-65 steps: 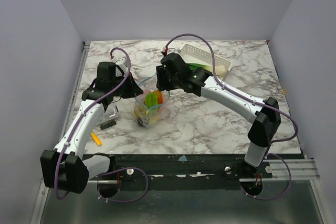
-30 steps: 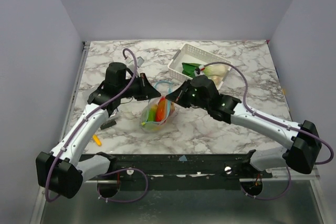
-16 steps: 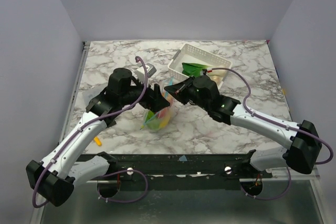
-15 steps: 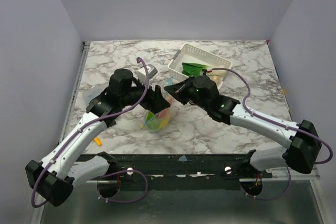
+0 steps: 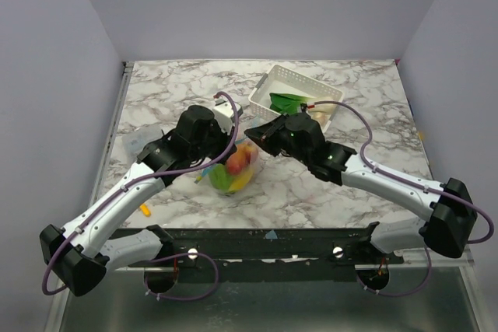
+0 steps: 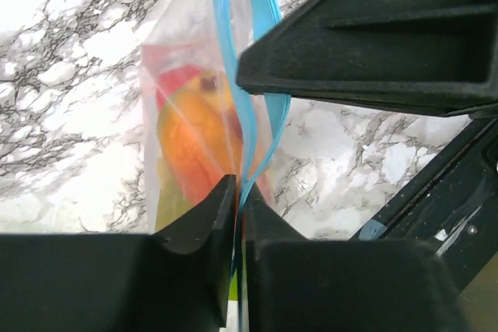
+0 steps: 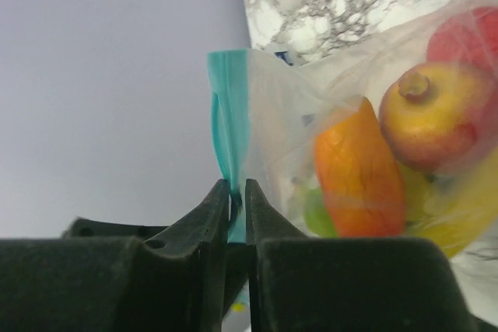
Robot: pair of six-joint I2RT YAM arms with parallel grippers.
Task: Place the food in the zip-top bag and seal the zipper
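Observation:
The zip-top bag [image 5: 233, 170] hangs between both grippers above the marble table, holding the food [image 5: 238, 162]: red, orange, yellow and green pieces. In the left wrist view my left gripper [image 6: 239, 192] is shut on the blue zipper [image 6: 226, 36], with an orange and red piece [image 6: 191, 141] behind the film. Just beyond it the zipper's two strips stand slightly apart. My right gripper [image 7: 237, 192] is shut on the teal zipper [image 7: 231, 114] at the bag's end. Beside it an orange piece [image 7: 358, 169] and a red-yellow fruit [image 7: 424, 114] show through the plastic. From above, the left gripper [image 5: 232, 144] and right gripper [image 5: 250, 131] sit close together.
A white perforated basket [image 5: 274, 83] stands at the back right of the bag, with a green item [image 5: 288, 100] and a pale item [image 5: 323, 112] in it. A small orange piece [image 5: 143, 209] lies near the table's front left edge.
My left arm has swung right along the bag's top edge, let go briefly, and now pinches the zipper close to the right gripper. The right gripper has turned a lot.

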